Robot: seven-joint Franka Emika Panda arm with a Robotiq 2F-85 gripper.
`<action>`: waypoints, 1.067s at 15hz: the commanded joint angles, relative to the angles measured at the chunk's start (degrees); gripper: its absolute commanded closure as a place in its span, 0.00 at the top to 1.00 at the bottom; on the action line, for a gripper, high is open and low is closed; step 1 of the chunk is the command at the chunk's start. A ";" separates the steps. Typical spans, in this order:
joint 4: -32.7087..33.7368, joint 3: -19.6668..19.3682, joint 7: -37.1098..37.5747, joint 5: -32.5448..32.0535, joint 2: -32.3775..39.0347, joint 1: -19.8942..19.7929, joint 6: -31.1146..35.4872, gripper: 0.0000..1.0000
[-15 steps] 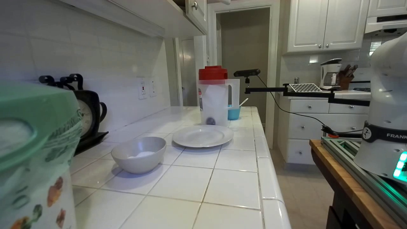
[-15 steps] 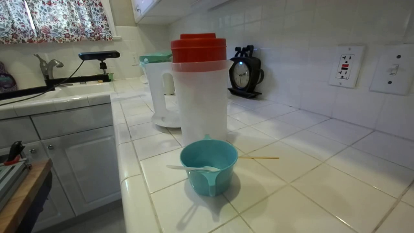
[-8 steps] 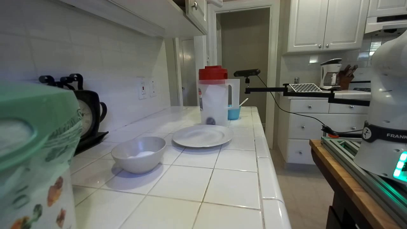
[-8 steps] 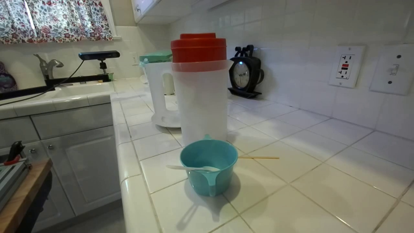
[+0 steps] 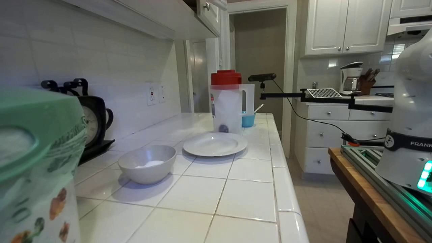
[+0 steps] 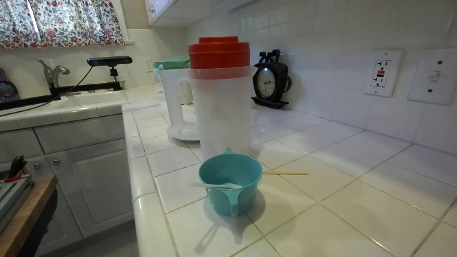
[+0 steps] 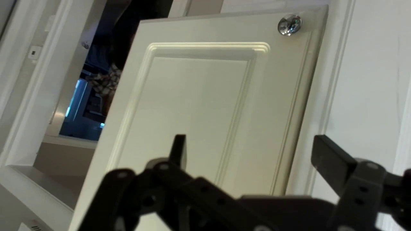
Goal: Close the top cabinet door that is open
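Note:
The open top cabinet door (image 7: 199, 102) is a white panel with a raised frame and a round chrome knob (image 7: 289, 25). It fills the middle of the wrist view. In an exterior view the lower part of the door (image 5: 210, 17) and its knob show at the top edge, swung out from the upper cabinet (image 5: 162, 20). My gripper (image 7: 249, 149) is open with nothing between its fingers. One finger lies over the door's panel and the other over the white surface beside the door's edge. I cannot tell whether either touches. The gripper is out of view in both exterior views.
On the tiled counter (image 5: 189, 195) stand a pitcher with a red lid (image 5: 226, 101), a plate (image 5: 215, 144), a bowl (image 5: 147, 164), a green-lidded container (image 5: 37, 135), a black clock (image 6: 267, 82) and a blue cup (image 6: 230, 185). The robot base (image 5: 408, 162) stands at the right.
A white rounded part, likely of my arm, at the top of an exterior view has moved left, to just beside the open door. The door and the counter items look unmoved.

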 commanded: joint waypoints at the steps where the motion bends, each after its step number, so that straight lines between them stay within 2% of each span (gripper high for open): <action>1: 2.34 -0.51 1.57 -1.00 2.47 1.00 0.01 1.00; 5: 2.67 -0.64 1.40 -0.61 3.80 1.71 -0.08 1.00; 8: 2.04 -1.70 -1.53 3.05 2.82 4.98 -3.95 1.00; 12: 1.65 -3.67 -7.73 10.85 0.16 11.75 -14.87 1.00; 16: 1.21 -3.60 -9.74 16.75 -1.82 16.07 -29.12 1.00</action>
